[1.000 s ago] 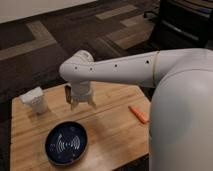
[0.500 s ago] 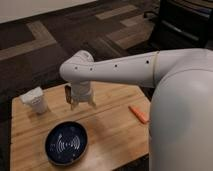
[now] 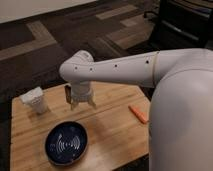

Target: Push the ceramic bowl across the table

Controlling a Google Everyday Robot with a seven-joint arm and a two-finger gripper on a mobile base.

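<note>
Gripper point(image 3: 81, 104) hangs over mid-table, fingers apart, holding nothing. Ceramic bowl point(image 3: 67, 142) sits at its 7 o'clock, close to the table point(image 3: 115, 142) front edge. Open wood lies at the bowl's 3 o'clock. Orange stick point(image 3: 139, 114) is near the right edge.

Arm point(image 3: 125, 70) reaches in from right; claw point(image 3: 80, 104) hangs over worktop point(image 3: 112, 131) middle, apart from ceramic bowl point(image 3: 67, 143) at front left. White container point(image 3: 36, 100) back left; orange object point(image 3: 138, 113) right.
</note>
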